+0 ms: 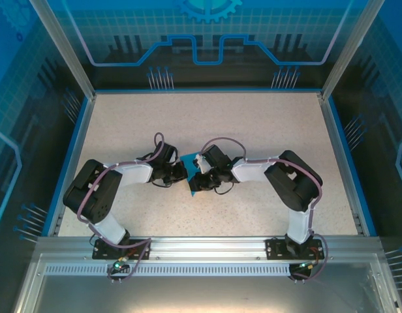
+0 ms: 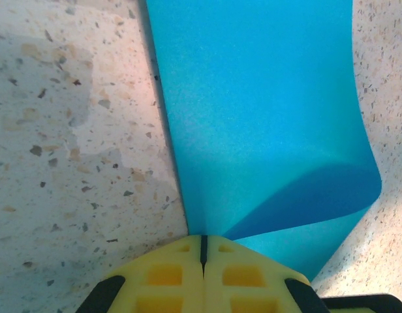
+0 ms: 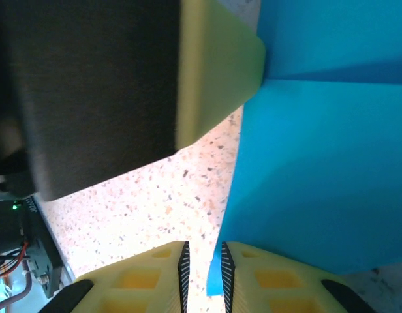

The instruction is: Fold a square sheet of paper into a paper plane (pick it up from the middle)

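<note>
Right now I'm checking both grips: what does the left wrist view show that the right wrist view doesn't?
Left wrist: the left claw shut on the teal sheet, whose right side curls over. Right wrist: the right claw slightly open at the sheet's edge, and the left claw's finger meeting a fold. Both: teal sheet on the speckled table.

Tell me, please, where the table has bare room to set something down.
Bare: the far strip of the table along the back wall, and the near patch between the left arm and right arm. Crowded: the middle, where the left pincer and right pincer meet at the teal paper sheet.
</note>
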